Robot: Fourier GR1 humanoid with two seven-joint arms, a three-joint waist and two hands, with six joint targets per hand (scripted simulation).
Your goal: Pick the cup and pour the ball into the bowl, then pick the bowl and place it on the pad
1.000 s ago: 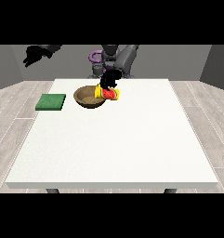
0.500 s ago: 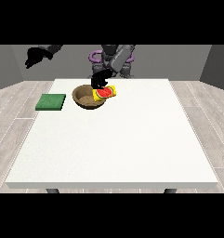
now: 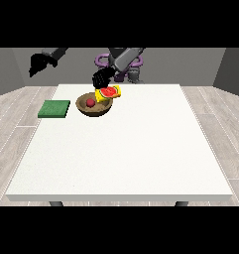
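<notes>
1. I have the cup [image 3: 109, 93] tipped over the far-right rim of the bowl [image 3: 94, 105], which makes sense for a pour.
2. Cup's long axis looks near horizontal, red print on its side facing the camera, mouth down-left toward the bowl; yellow body trails back to the right.
3. Ball [image 3: 90, 102] is red and sits inside the bowl, left of centre. I judge the pour done.
4. Robot hand at the view's right [image 3: 102, 78] is at the cup's upper-left edge. Grip looks closed on the cup, fingers too small to detail.
5. Robot hand at the view's left [image 3: 37, 64] hangs high beyond the worktop's [image 3: 126, 149] far-left corner, well apart from everything, carrying nothing. Can't tell if its fingers are open or curled.
6. Pad [image 3: 54, 108] is green, flat at the worktop's left edge, near the bowl, not touching.
7. Next, as I read it: set the cup aside, then move the bowl left onto the pad.
</notes>
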